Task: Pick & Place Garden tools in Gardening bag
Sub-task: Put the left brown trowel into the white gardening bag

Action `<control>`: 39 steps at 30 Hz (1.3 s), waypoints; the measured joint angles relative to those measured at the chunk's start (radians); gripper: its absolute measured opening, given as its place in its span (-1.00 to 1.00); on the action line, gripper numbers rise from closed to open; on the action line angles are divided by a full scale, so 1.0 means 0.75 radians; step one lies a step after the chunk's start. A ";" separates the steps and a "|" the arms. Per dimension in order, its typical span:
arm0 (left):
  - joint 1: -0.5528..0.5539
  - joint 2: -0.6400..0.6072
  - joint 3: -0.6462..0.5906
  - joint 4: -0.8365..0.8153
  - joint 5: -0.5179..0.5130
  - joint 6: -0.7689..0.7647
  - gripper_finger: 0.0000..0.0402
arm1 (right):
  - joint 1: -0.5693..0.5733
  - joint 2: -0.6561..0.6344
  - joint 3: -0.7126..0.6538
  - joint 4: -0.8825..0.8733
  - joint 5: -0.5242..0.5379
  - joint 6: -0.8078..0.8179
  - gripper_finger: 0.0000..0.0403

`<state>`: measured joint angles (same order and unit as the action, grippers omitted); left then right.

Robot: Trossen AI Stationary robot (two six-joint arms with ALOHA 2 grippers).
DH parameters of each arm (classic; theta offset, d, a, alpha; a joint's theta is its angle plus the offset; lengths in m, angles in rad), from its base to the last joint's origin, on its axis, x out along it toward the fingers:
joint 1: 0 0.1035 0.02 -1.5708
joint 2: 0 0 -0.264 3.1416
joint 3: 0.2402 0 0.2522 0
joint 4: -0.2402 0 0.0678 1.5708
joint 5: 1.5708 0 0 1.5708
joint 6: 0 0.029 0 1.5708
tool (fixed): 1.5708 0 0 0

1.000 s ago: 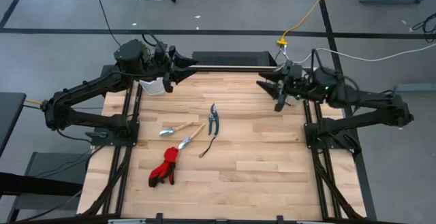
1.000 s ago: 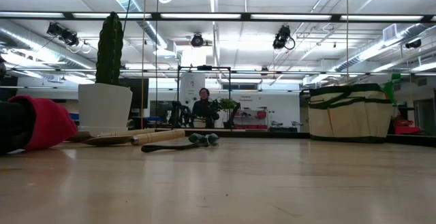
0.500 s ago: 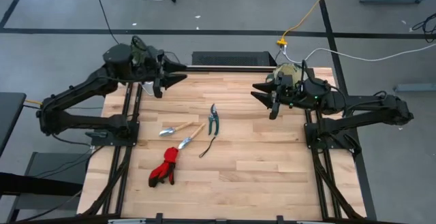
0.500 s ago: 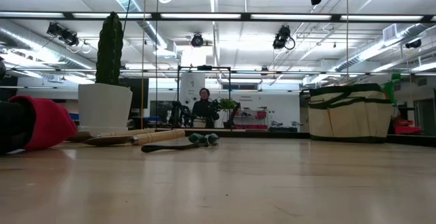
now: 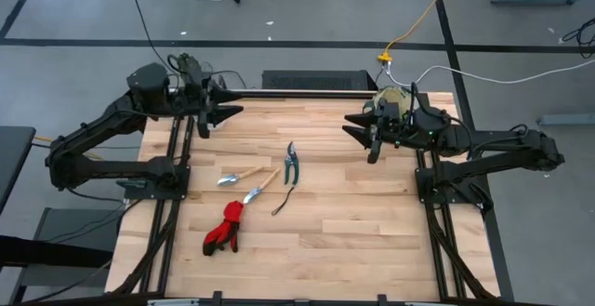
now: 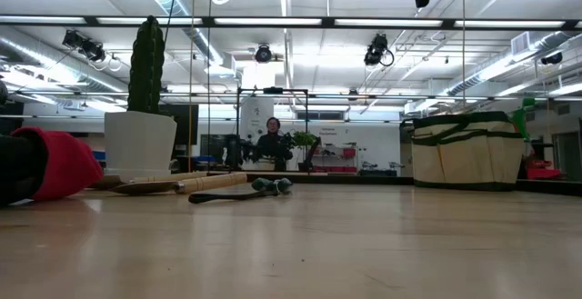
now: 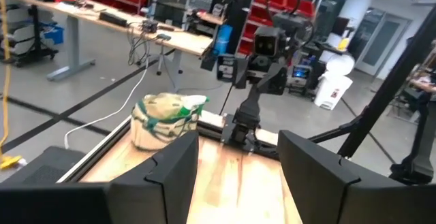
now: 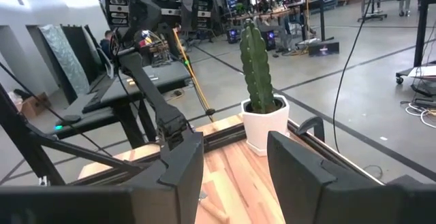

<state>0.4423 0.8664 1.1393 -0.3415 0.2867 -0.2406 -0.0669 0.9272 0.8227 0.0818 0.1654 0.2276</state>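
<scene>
On the table's middle lie the garden tools: green-handled pruning shears, two wooden-handled metal tools, red gloves and a thin dark cord. The beige gardening bag with green trim stands at the far right corner, half under my right arm in the high view. My left gripper hangs open high over the far left corner, pointing level toward the bag. My right gripper hangs open high beside the bag, pointing level toward the potted cactus. Neither has anything between its fingers.
A white hexagonal pot with a tall green cactus stands at the far left corner, under my left arm. In the low view the pot is at the left and the bag at the right. Bare wood fills the near half but for the red gloves.
My left gripper has drawn back toward the table's left edge and a little toward the near edge, staying high. My right gripper has sunk a little and come out from over the bag toward the table's middle, then kept still. The tools have not moved.
</scene>
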 joint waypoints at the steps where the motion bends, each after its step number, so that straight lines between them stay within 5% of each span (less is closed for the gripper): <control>1: 0.000 -0.002 0.000 -0.014 -0.010 0.005 0.04 | 0.000 0.000 0.000 -0.006 0.000 0.000 -0.20; 18: -0.002 -0.003 -0.001 -0.317 -0.123 0.038 0.04 | 0.000 -0.001 0.000 -0.053 0.000 0.035 -0.20; 39: -0.028 0.023 -0.324 -0.221 -0.248 -0.118 0.04 | -0.001 0.000 0.000 -0.054 0.001 0.035 -0.20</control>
<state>0.4210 0.8833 0.8965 -0.5074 0.1007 -0.3294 -0.0673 0.9272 0.8227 0.0413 0.1658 0.2539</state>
